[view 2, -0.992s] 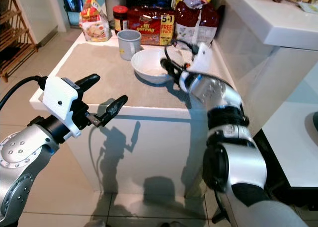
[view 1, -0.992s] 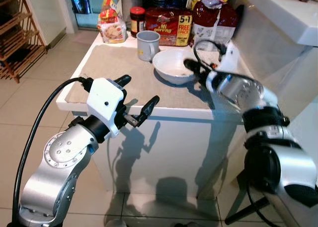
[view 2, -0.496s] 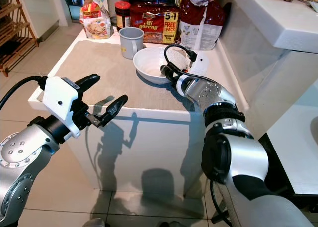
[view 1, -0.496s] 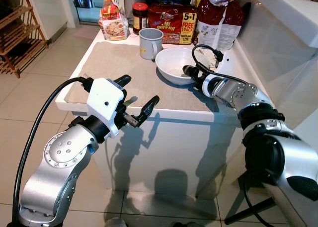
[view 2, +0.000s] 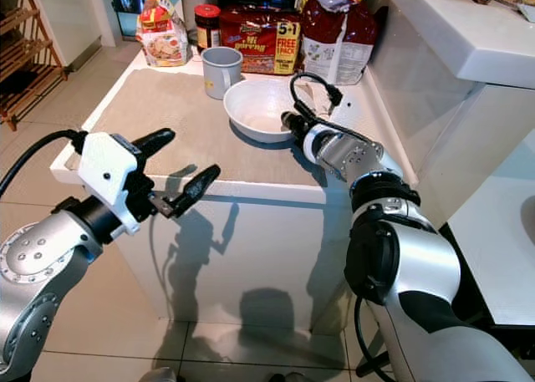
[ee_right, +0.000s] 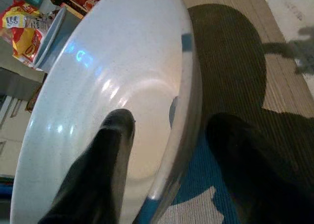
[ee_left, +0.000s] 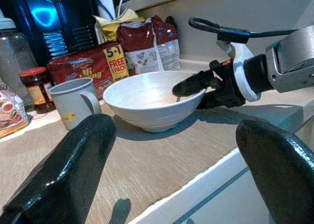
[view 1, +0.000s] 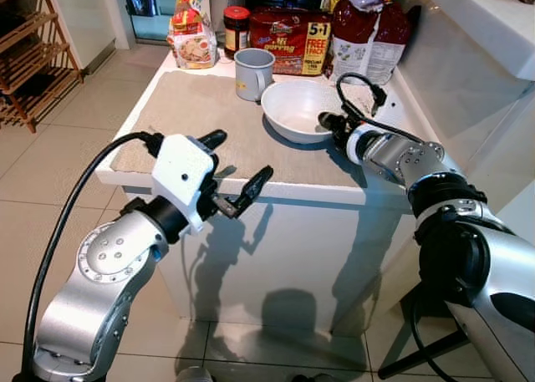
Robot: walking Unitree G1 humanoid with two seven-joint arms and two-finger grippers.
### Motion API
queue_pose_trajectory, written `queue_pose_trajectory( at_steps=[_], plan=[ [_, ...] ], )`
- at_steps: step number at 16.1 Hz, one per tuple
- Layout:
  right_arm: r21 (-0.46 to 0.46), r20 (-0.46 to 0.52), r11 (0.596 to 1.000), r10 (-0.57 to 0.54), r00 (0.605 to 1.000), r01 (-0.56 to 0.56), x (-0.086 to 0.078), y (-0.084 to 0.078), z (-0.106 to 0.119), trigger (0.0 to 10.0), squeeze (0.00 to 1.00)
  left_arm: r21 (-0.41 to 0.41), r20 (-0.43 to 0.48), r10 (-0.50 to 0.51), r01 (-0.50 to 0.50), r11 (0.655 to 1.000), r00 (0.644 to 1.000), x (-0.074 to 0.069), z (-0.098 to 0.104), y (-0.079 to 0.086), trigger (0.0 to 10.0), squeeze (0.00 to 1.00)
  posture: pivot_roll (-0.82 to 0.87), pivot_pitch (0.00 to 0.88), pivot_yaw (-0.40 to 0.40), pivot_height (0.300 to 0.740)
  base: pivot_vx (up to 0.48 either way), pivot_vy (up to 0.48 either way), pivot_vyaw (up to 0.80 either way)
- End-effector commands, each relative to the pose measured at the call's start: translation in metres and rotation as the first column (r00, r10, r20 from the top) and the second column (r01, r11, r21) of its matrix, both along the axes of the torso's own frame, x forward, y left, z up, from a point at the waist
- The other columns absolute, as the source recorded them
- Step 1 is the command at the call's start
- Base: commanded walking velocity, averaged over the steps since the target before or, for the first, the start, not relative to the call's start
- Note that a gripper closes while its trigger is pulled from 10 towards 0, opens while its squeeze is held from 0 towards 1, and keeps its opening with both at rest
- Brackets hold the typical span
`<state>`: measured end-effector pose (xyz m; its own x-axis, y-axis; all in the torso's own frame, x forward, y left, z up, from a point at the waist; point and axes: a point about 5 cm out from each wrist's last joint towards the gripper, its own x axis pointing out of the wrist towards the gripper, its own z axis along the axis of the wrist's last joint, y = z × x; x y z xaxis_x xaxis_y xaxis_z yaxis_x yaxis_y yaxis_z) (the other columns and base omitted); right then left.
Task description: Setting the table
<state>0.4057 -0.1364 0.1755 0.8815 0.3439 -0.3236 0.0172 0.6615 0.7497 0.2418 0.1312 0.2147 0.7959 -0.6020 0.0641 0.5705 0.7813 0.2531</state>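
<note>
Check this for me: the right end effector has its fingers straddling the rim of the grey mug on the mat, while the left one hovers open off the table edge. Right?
Not quite. The right end effector straddles the rim of the white bowl, one finger inside and one outside, as the right wrist view shows. The grey mug stands untouched behind the bowl. The left end effector does hover open off the table edge.

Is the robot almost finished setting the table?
No, it looks early. The white bowl and grey mug already sit on the beige mat. The right gripper straddles the bowl's rim, not clamped. The left gripper, open, hovers off the counter's edge. No cutlery is out yet.
</note>
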Motion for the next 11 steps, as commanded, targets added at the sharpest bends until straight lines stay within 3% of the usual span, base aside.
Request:
queue_pose_trajectory(
  at_steps=[1,11],
  plan=[
    [0.018,-0.003,1.000,-0.012,1.000,0.012,0.0019,-0.0040,0.0067,0.0,0.00,0.013,0.003,-0.022,0.022,1.000,1.000,-0.0017,0.0018,-0.0022,10.0,0.00,0.16,0.000,-0.067,0.740,0.000,0.000,0.00],
    [0.088,-0.010,0.996,-0.026,1.000,0.027,0.0017,-0.0067,0.0078,0.0,0.00,0.029,0.010,-0.027,0.027,0.999,1.000,0.0011,0.0026,-0.0012,10.0,0.00,0.16,0.000,-0.052,0.740,0.000,0.000,0.00]
  ],
)
